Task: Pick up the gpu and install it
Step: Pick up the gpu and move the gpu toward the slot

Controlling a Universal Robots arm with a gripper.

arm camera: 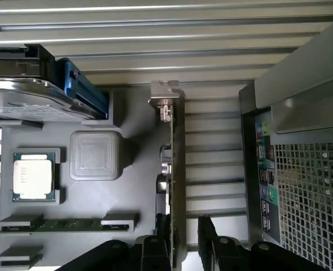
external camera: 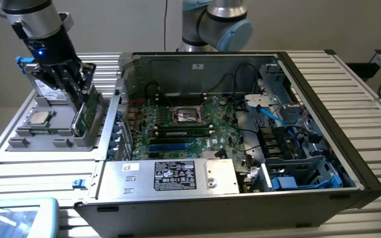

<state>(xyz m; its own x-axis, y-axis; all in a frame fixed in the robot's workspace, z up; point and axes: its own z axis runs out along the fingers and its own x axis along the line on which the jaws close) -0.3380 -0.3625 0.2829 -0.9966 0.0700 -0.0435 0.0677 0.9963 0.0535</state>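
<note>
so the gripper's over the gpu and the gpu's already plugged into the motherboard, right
Not quite. The gripper is over the gpu, but the gpu stands on edge in the grey tray outside the case, not plugged into the motherboard. The exterior view shows this.

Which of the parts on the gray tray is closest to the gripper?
The gpu, standing on edge between the open fingers of the gripper; the processor chip and memory stick are farther off.
</note>
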